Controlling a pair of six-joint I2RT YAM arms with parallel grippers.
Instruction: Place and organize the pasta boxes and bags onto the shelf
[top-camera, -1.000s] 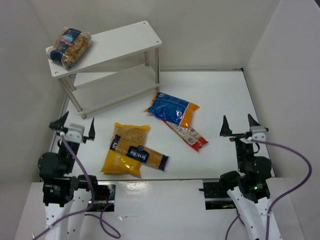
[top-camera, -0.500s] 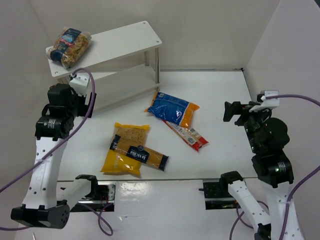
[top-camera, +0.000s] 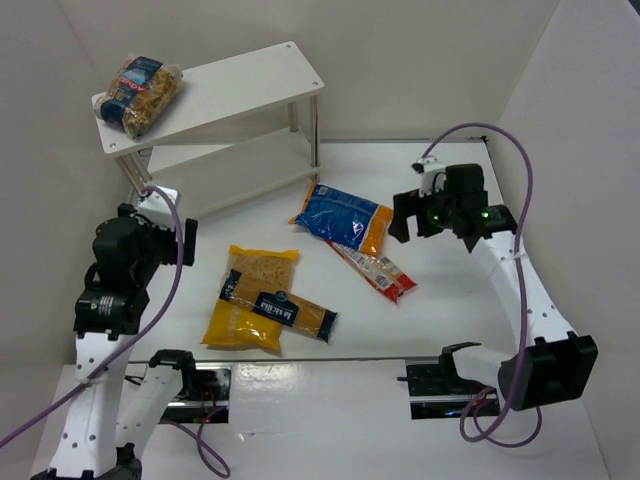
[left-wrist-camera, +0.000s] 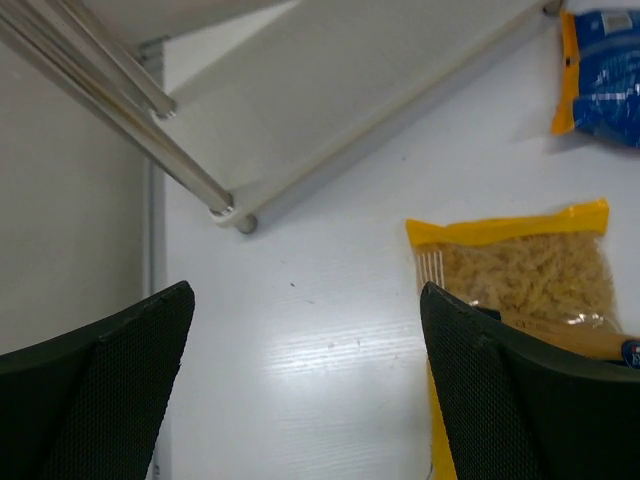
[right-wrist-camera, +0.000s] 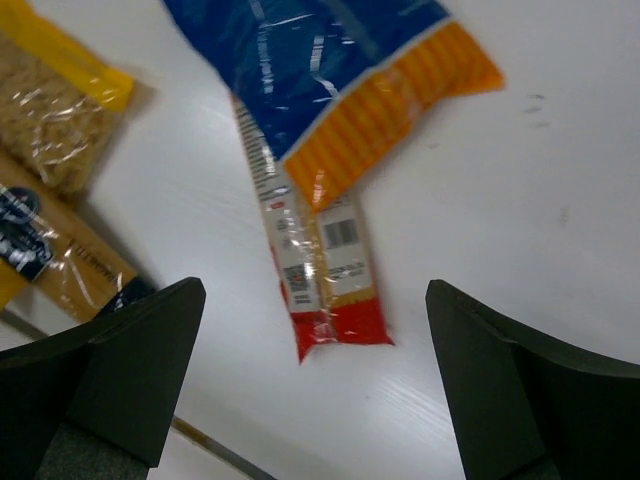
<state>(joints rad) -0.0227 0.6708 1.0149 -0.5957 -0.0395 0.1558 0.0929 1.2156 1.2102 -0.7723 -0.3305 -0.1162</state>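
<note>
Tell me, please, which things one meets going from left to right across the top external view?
In order: clear spiral-pasta bag on the shelf, big yellow bag, blue bag with orange end, right gripper.

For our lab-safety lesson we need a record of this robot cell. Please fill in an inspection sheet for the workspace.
Surface: white table, glossy.
Job's things: spiral-pasta bag on the top board of the shelf; blue bag overlapping the red-and-clear pack; long yellow pack across the big yellow bag.
Clutter: nothing seen.
Claws: left claw open, empty, near the shelf legs; right claw open, empty, over the red-and-clear pack.
Cables: purple cable looped on each arm, off the packs.
Surroundings: white walls.
</note>
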